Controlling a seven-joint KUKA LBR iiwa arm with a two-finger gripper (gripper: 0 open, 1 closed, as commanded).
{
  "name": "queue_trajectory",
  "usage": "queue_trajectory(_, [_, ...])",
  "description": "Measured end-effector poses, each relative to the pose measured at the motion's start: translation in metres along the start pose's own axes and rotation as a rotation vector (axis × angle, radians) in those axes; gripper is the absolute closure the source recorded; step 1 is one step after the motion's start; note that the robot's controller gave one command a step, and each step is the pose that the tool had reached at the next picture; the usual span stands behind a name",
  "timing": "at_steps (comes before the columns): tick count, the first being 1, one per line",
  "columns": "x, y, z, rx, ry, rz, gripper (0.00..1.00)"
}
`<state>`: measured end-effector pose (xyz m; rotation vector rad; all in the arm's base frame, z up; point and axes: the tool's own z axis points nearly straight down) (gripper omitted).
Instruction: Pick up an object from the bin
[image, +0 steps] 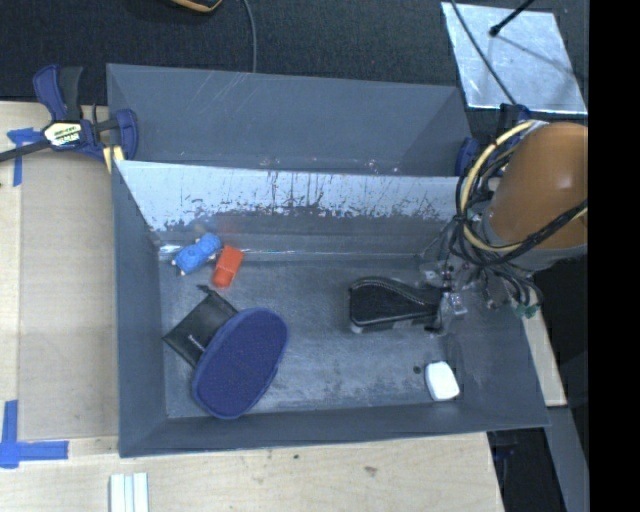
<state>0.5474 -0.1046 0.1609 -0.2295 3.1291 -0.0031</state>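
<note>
Black glossy object (383, 303) mid-right on scuffed grey bin (330, 365) floor; tool (441, 308) at its right end (grip: cannot tell).

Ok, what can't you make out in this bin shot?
In the camera view:
- Black flat piece: its near end is covered by the blue pad.
- Tool: the arm's cables crowd it, so it is unclear whether it touches the dark object beside it.
- White item and blue item: too small to identify.
</note>
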Motion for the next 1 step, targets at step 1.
queue_trajectory(1, [0.0313, 0.0214, -0.1083, 0.000, 0.000, -0.079, 1.00])
